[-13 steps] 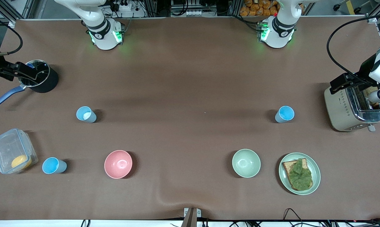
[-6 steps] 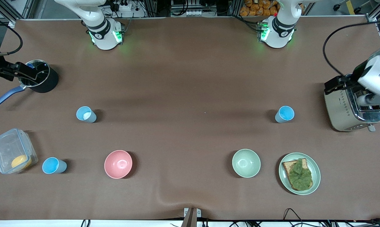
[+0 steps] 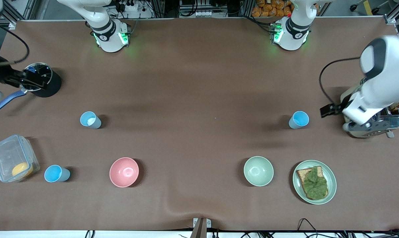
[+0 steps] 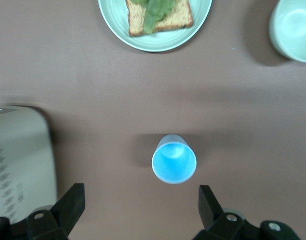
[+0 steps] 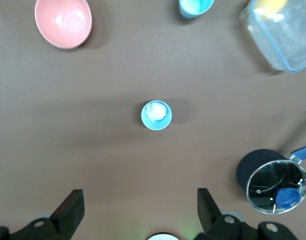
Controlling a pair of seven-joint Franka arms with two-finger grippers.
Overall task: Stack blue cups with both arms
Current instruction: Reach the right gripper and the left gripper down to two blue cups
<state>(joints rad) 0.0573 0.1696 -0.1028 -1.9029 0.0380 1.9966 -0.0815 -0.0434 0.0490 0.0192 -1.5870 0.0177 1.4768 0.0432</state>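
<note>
Since a second earlier the left arm had swung off the toaster (image 3: 373, 123) toward the cup (image 3: 298, 119) beside it, while the right arm had barely shifted by the pot (image 3: 42, 84).

The left pincer (image 4: 138, 201) hung over the tabletop (image 3: 199, 82) between that cup (image 4: 173, 162) and the toaster (image 4: 20, 160), its fingers (image 4: 69, 204) spread wide with nothing between them. In the left wrist view the cup stood upright and clear of the fingers, in line with the gap.

The right pincer (image 5: 139, 206) hovered high near the pot (image 5: 272, 182), also spread wide and holding nothing. The paler cup (image 3: 90, 120) stood upright on the tabletop toward the right arm's end, with something white inside it (image 5: 156, 114). A third cup (image 3: 56, 174) stood nearer the front camera, just beside the clear box (image 3: 14, 162).

All three cups were apart and unstacked. The pink bowl (image 3: 124, 172) and the green bowl (image 3: 258, 171) sat between them, in the nearer row, and a plate (image 3: 332, 185) with toast and a leaf lay beside the green bowl.
</note>
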